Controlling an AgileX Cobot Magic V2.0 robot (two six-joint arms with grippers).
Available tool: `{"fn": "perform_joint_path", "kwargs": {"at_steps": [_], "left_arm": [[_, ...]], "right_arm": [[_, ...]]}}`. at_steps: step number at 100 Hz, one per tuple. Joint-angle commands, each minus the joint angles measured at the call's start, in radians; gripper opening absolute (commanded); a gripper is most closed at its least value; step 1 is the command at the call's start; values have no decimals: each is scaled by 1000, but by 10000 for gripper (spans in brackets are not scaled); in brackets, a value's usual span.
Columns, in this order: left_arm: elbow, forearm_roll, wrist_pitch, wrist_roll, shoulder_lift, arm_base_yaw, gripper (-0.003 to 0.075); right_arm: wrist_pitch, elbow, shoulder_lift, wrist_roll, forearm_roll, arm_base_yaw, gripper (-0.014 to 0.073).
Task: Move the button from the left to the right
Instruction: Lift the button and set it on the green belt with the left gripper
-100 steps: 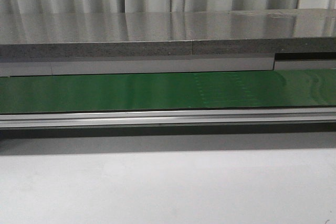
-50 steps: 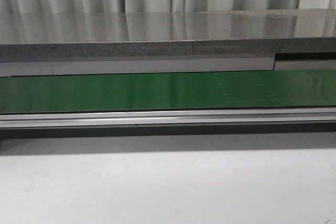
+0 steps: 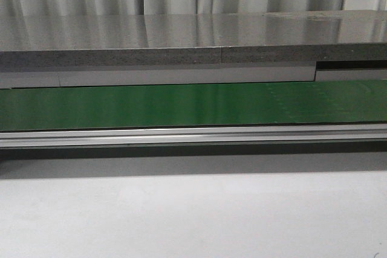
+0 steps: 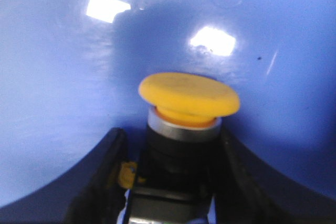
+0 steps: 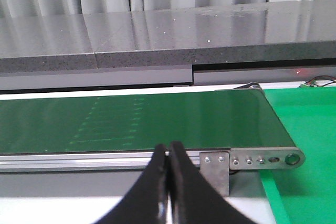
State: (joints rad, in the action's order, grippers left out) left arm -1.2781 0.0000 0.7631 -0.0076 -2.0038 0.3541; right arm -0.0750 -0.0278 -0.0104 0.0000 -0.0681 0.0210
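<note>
In the left wrist view the button (image 4: 189, 95) has a round yellow-orange head, a silver ring and a black body. It stands between the two black fingers of my left gripper (image 4: 172, 145), which are closed against the sides of its body. Behind it is a glossy blue surface (image 4: 52, 77). My right gripper (image 5: 169, 148) is shut and empty, its tips together just in front of the green conveyor belt (image 5: 131, 119). Neither gripper nor the button shows in the front view.
The green belt (image 3: 181, 104) runs across the front view with an aluminium rail along its near side. Its right end has a metal bracket (image 5: 252, 158) beside a green mat (image 5: 310, 124). A grey shelf (image 3: 181, 34) lies behind, a white table (image 3: 193, 216) in front.
A faint dotted pattern on the green belt has shifted to the right, so the belt is running rightward. Nothing else in the front view has changed.
</note>
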Motion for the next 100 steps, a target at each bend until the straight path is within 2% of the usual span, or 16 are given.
{"fn": "perform_joint_path", "kwargs": {"at_steps": [1,24,43,72,100], "left_arm": [[-16,19,0,0,77,0,25],[-42,-22,33,8,230,-5,21],[-42,-97,51,72,323,-44,21],[-42,-123,82,137,314,-166,21],[-42,-124,57,144,267,-210,27]], "right_arm": [[86,17,-18,0,7,0,-68],[86,17,-18,0,7,0,-68],[86,17,-18,0,7,0,-68],[86,17,-18,0,7,0,-68],[86,17,-18,0,7,0,-68]]}}
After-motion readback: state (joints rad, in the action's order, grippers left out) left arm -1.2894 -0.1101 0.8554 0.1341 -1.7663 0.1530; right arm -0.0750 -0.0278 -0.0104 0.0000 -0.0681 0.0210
